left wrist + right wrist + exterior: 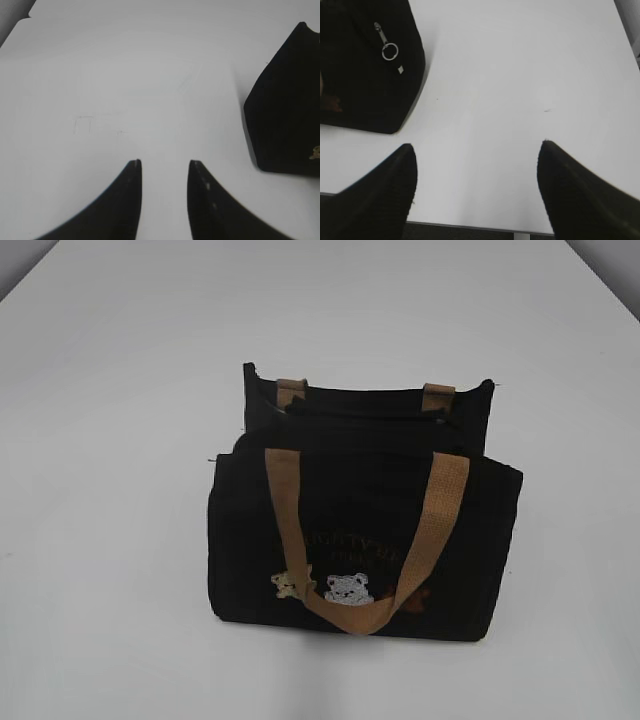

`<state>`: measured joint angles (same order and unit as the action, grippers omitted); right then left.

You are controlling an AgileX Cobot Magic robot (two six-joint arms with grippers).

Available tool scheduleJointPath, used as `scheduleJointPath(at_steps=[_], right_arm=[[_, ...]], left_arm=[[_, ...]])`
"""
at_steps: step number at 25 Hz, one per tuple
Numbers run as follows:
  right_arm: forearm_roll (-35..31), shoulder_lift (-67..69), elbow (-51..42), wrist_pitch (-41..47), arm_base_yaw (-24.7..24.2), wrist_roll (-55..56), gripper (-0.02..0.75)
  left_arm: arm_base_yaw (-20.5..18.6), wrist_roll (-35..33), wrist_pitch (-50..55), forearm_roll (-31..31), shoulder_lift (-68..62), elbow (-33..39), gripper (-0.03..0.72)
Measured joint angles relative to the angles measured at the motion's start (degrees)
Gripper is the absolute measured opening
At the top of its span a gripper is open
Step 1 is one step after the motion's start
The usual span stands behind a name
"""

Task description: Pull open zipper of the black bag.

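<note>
Scene: I see the black bag standing upright mid-table on the white table, front facing the exterior camera, one tan handle drooping down over the embroidered bears.

Zipper: a thin dark zipper runs along the top of the bag; in the exterior view I cannot make out its pull.

Left gripper: fingers partly apart, nothing between them, hovering over bare table with the bag's corner off to its right, well apart.

Right gripper: fingers spread wide, empty, over bare table; the bag's end lies up and to its left, not touching.

Only in the right wrist view: the silver pull and ring lie flat against the black fabric near the bag's end.

Only in the exterior view: the whole bag, both handles, and no arm in sight.

Risk, pull: I judge the small flat ring easy to miss, so the fingers could pinch fabric instead.

Risk, bag: it is soft and unheld; tugging the zipper could drag or tip it unless my other gripper braces it.

Risk, handle: the loose webbing could snag a finger.
</note>
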<state>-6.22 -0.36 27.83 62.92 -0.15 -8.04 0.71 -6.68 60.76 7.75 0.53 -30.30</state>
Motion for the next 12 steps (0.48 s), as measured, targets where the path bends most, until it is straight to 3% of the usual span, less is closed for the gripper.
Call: scheduleJointPath(at_steps=[12], right_arm=[[2.86,0.00,0.00,0.00,0.00,3.92,0.578]], left_arm=[[0.00,0.00,0.00,0.00,0.00,0.00,0.237]])
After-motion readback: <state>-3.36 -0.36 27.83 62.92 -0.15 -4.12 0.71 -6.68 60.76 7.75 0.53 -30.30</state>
